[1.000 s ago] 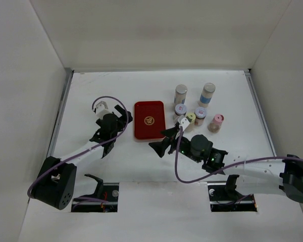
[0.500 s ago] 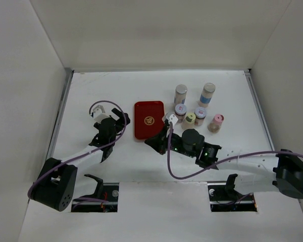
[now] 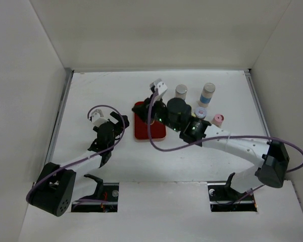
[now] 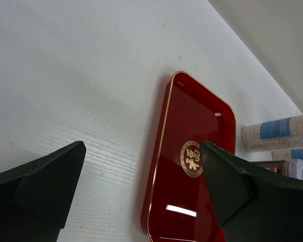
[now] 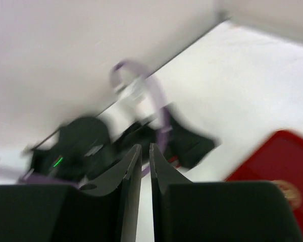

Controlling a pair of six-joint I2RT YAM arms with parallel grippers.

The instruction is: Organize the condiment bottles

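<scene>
**Right arm swings up across the red tray**

Right arm first: since half a second ago it has swept from the near side of the tray up and over it. The left arm has barely moved. The right gripper (image 3: 141,107) hangs above the far left corner of the flat red rectangular tray (image 3: 144,132). In the right wrist view its black fingers (image 5: 131,201) are pressed almost together, with only a sliver of gap and nothing between them. The left gripper (image 3: 120,122) sits just left of the tray, spread wide and holding nothing. The left wrist view looks between its jaws at the tray's round gold emblem (image 4: 192,159).

The small clear cylindrical spice jars (image 4: 275,133), filled with tan contents, stand on the white table (image 3: 91,91) to the right of the tray. A silver-capped jar (image 3: 181,91) and a blue-banded jar (image 3: 207,94) are at the back, and a pink-capped jar (image 3: 217,120) is nearer. A fourth jar (image 3: 201,112) shows partly beside the right arm, which covers the ground between the tray and these jars.
</scene>
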